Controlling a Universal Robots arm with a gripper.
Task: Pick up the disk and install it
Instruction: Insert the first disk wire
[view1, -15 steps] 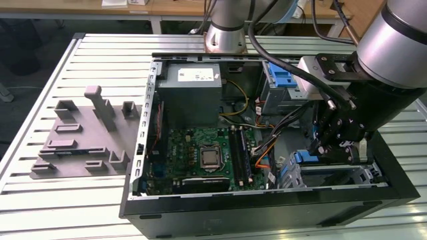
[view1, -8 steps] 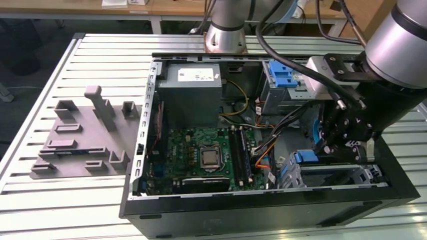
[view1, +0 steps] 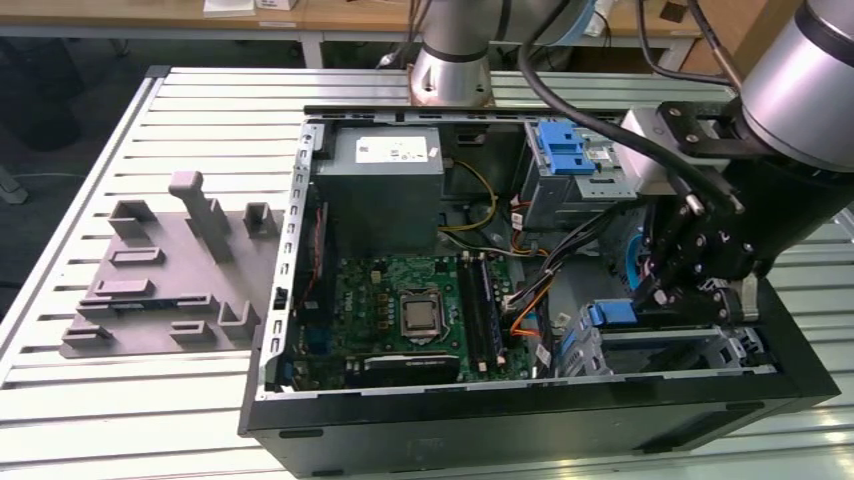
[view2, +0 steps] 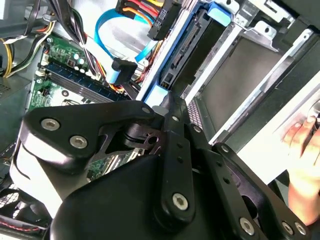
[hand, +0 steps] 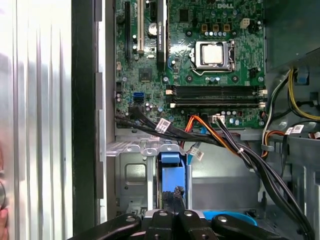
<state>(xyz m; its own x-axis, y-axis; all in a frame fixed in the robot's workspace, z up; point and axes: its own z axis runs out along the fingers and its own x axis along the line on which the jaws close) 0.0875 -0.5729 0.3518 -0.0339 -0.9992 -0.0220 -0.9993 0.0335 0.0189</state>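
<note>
The tool's (hand: 172, 217) black linkage sits closest in both wrist views, its joints and screws crowding the foreground. In the exterior view the tool (view1: 663, 300) is lowered into the open computer case (view1: 534, 420) at the lower right of the frame. It is shut and holds nothing.

The disk (hand: 170, 159) stands on edge just ahead of the tool in the first wrist view, its blue frame showing. It sits in the silver metal drive cage (hand: 131, 172). In the exterior view its blue edge (view1: 614, 313) shows just beside the tool, towards the exterior view's left, at the cage (view1: 707, 345).

Orange and black cables (hand: 200, 127) run across beside the cage. Beyond them lies the green circuit board (hand: 200, 75) with its square processor socket (hand: 213, 54). In the exterior view the board (view1: 400, 300) fills the lower middle of the case. The big grey power box (view1: 387, 175) is above it, and a blue latch (view1: 567, 150) is at the upper right.

In the second wrist view a flat blue cable (view2: 107, 30) loops beside the board, and a person's hand (view2: 305, 150) rests at the case's outer side.

The case lies on a slatted metal desk (view1: 134, 400). A grey moulded tray (view1: 147, 280) lies on the desk at the left of the exterior view, well apart from the tool.
</note>
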